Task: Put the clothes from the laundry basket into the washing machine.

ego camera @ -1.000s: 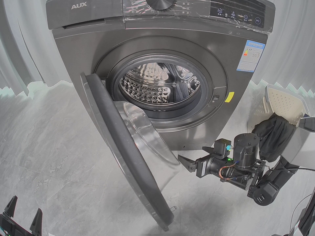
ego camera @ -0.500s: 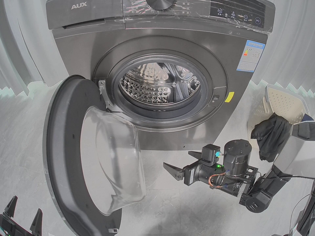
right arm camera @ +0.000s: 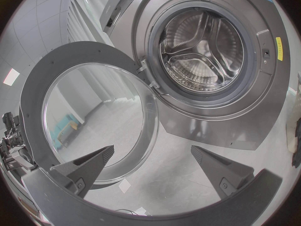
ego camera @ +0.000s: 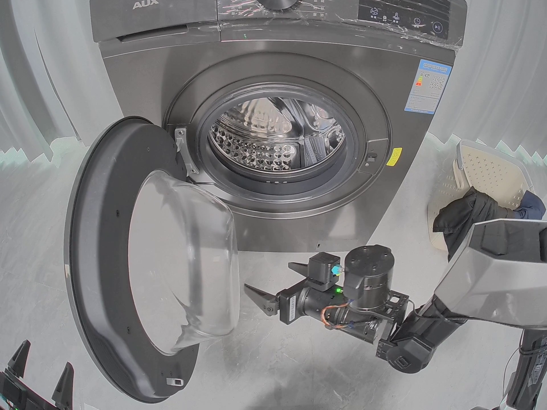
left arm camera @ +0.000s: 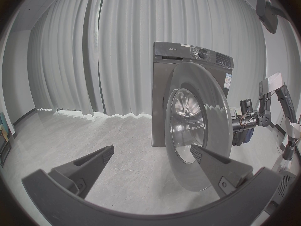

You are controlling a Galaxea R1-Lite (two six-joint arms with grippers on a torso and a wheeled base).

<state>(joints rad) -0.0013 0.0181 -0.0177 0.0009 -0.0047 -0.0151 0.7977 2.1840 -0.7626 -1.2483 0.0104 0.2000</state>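
Washer [ego camera: 273,143] door [ego camera: 108,257] open. Clothes [ego camera: 464,217]: dark heap draped over the basket [ego camera: 490,172] rim, right of washer. Right gripper [ego camera: 269,277], jaws spread and empty, low before washer, pointing away from basket. Right arm nearer. Left gripper [ego camera: 45,357], also spread, well left of washer.

Holds the right arm [ego camera: 490,274] out low in front of the washer [ego camera: 142,81], elbow bent off to the right of it, forearm near level and aimed across toward the washer's left side. Carries the right gripper [ego camera: 268,276] below the washer's opening, fingers spread wide and empty. Hangs the left gripper [ego camera: 47,355] low and well off to the washer's left, farther from it than the right one, fingers likewise spread, empty, tips pointing toward the washer.
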